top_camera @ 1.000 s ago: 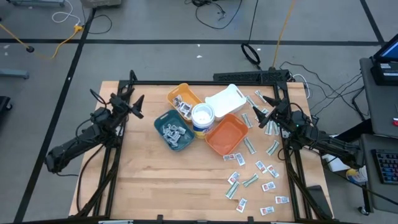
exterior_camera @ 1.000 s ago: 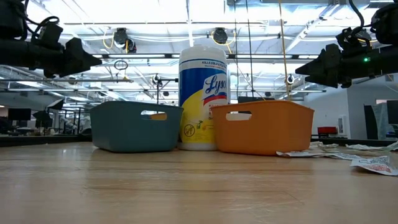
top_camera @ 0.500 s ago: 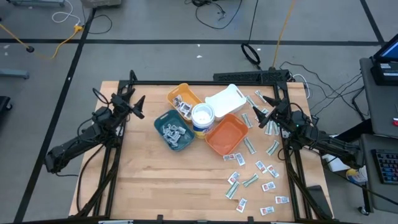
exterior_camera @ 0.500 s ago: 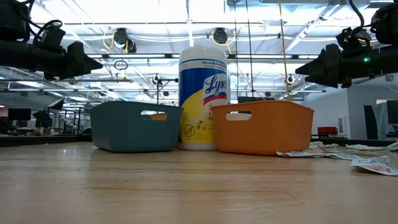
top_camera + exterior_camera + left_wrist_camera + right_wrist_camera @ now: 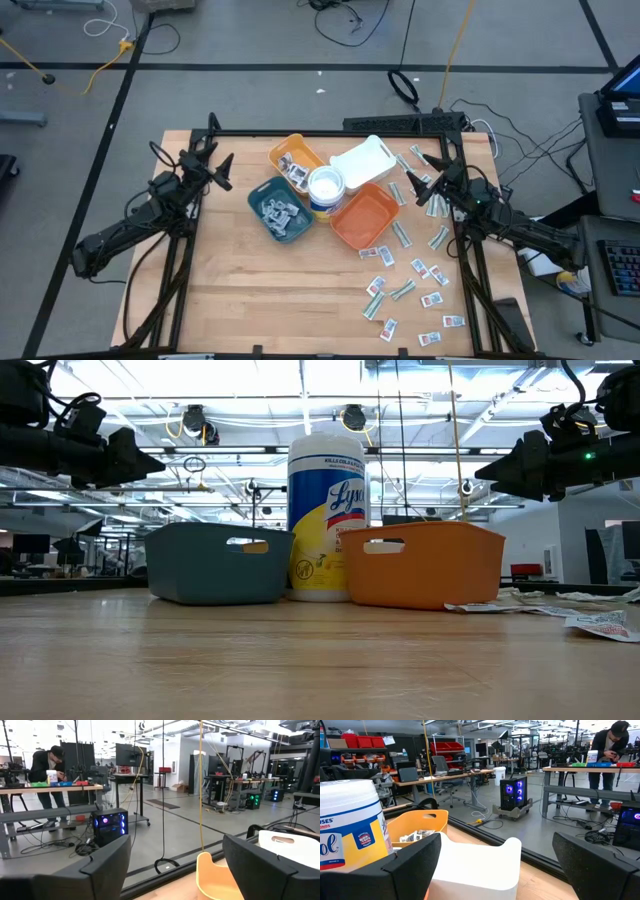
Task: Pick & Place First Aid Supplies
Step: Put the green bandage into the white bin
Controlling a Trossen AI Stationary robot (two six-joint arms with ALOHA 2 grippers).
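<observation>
The first aid supplies (image 5: 408, 266) are small flat packets lying scattered on the right half of the wooden table; the low view shows some of them (image 5: 592, 618) at the right. More packets lie in the teal tray (image 5: 292, 230) and the yellow tray (image 5: 283, 149). My left gripper (image 5: 222, 171) hovers open over the table's left side, pointing level toward the trays. My right gripper (image 5: 419, 179) hovers open over the right side, above some packets near the white tray (image 5: 362, 160). Nothing is between either pair of fingers (image 5: 107, 867) (image 5: 415, 865).
An orange tray (image 5: 366, 216) and a white round tub (image 5: 325, 184) stand mid-table among the other trays. Black frame rails (image 5: 330, 133) run along the table's far edge and sides. Bare wood (image 5: 250, 290) lies near the front left. A person stands at a bench (image 5: 610, 740) beyond the table.
</observation>
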